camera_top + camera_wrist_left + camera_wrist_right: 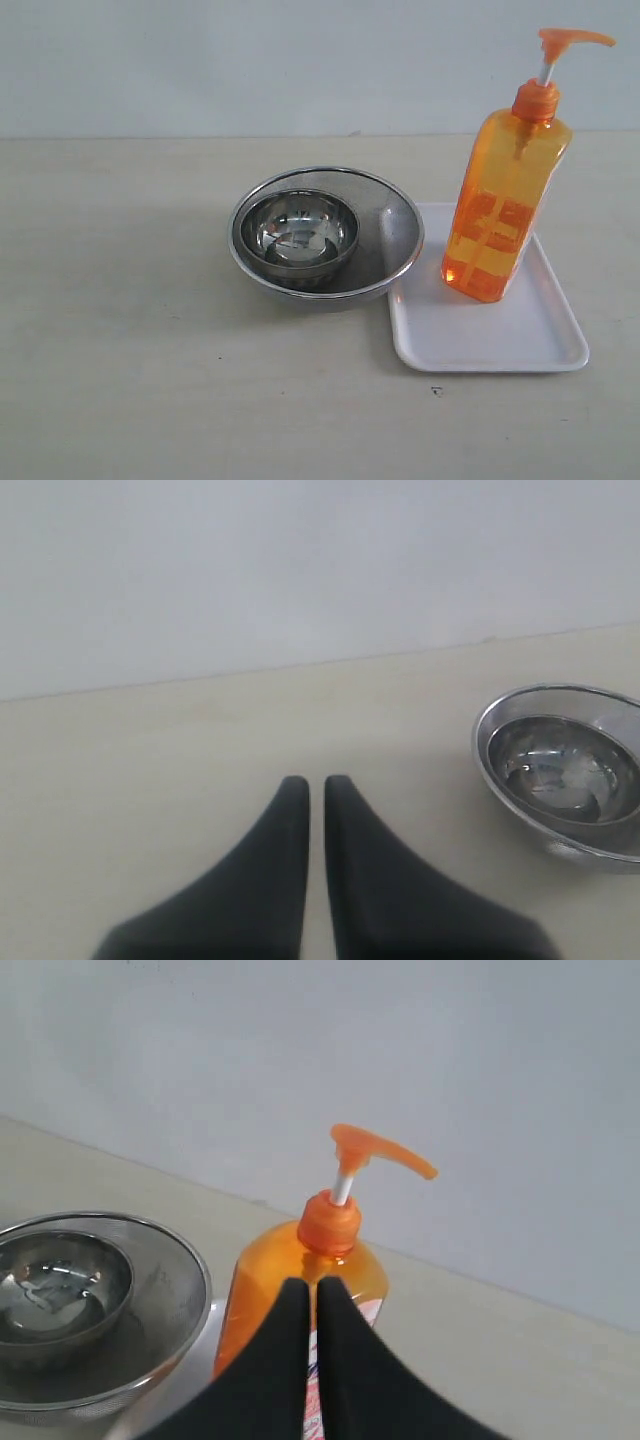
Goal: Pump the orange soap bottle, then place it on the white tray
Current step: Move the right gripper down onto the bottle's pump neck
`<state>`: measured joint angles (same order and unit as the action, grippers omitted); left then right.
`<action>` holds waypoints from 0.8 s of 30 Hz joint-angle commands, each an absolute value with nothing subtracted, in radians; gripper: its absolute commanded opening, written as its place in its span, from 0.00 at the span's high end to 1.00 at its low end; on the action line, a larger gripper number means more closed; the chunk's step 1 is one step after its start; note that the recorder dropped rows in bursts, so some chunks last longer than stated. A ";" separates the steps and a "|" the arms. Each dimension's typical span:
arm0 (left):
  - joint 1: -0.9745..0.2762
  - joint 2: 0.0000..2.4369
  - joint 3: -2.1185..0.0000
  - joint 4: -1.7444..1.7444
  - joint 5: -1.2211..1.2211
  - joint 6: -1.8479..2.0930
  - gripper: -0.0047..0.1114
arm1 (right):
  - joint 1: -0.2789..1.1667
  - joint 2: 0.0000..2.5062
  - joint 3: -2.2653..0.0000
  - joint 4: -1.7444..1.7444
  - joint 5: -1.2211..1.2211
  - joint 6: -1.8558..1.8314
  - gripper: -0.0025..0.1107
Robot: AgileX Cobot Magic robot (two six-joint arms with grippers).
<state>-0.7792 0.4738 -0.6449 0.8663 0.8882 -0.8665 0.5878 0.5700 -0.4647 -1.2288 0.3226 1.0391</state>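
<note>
Left fingers (270,880) sit nearly closed, empty, over the table (150,750). My right fingers (265,1380), likewise pinched and empty, face the orange soap bottle (250,1290). In the exterior view it stands upright on the white tray (480,340), right of the steel bowls (395,235). It is probably stiff, slick and top-heavy; I'd grip mid-body.

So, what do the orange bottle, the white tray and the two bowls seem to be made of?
The orange soap bottle looks like translucent glossy plastic: light passes through its body. The white tray seems opaque smooth plastic, with a soft sheen and a rounded moulded rim. The large bowl and the small bowl nested in it look like polished steel: they mirror their surroundings.
</note>
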 commanded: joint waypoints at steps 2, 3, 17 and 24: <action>-0.778 0.412 -0.639 0.853 0.985 -0.882 0.92 | 0.588 0.572 -0.471 -1.286 0.318 1.069 0.98; -0.778 0.405 -0.639 0.849 0.997 -0.882 0.92 | 0.588 0.572 -0.471 -1.294 0.318 1.077 0.98; -0.778 0.378 -0.565 0.845 0.993 -0.887 0.92 | 0.588 0.752 -0.585 -1.303 0.323 1.087 0.98; -0.778 0.378 -0.565 0.849 0.994 -0.887 0.92 | 0.588 0.895 -0.584 -1.406 0.321 1.264 0.98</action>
<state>-0.7792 0.3859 -0.5688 0.8374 0.9919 -0.8761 0.5878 0.8760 -0.5759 -1.3515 0.3191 1.1944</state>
